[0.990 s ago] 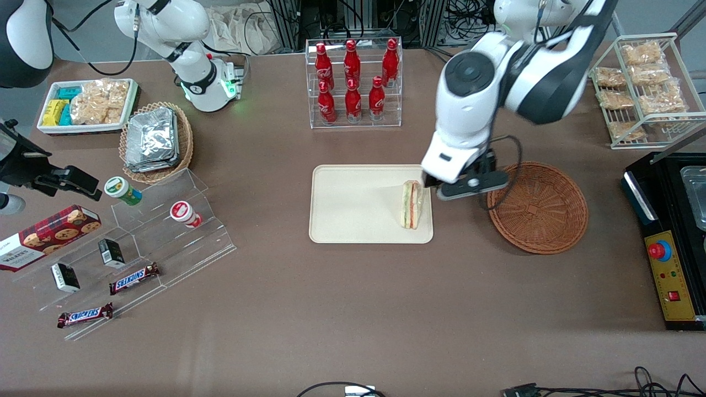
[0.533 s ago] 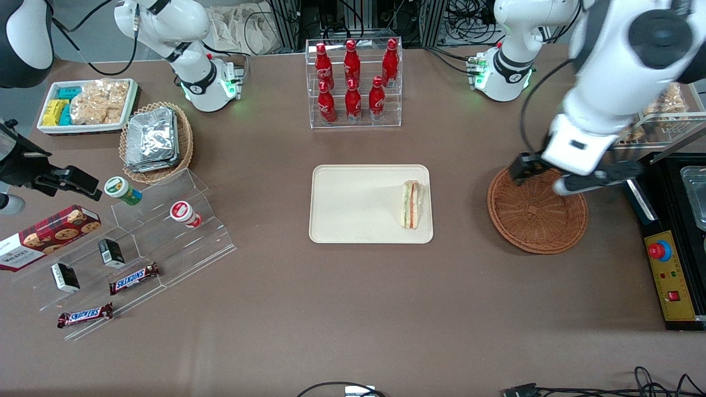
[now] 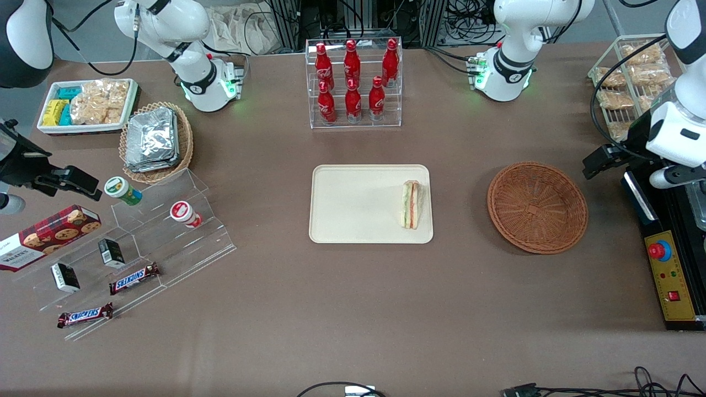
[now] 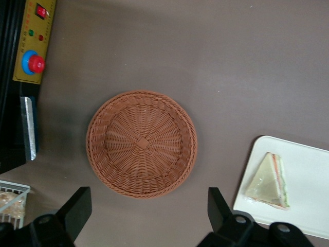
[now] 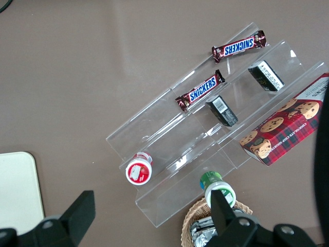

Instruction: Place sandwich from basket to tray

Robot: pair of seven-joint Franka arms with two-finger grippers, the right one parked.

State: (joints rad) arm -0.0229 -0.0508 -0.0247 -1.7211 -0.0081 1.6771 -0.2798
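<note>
The sandwich (image 3: 411, 205) lies on the cream tray (image 3: 353, 204), at the tray's edge nearest the basket. It also shows in the left wrist view (image 4: 267, 181) on the tray (image 4: 308, 198). The reddish-brown basket (image 3: 573, 220) is empty, as the left wrist view (image 4: 141, 143) also shows. My left gripper (image 3: 606, 160) is open and empty. It hangs above the table toward the working arm's end, past the basket and beside the black control box. Its fingers (image 4: 77, 206) stand wide apart with bare table between them.
A black control box with a red button (image 3: 667, 259) sits at the working arm's end. A wire rack of snack packs (image 3: 640, 82) stands farther back. A clear rack of red bottles (image 3: 353, 82) stands farther from the camera than the tray. Foil packs (image 3: 156, 140) and acrylic shelves (image 3: 138, 242) lie toward the parked arm's end.
My gripper has left the sandwich on the tray and swung over the basket toward the working arm's end. The sandwich has not moved.
</note>
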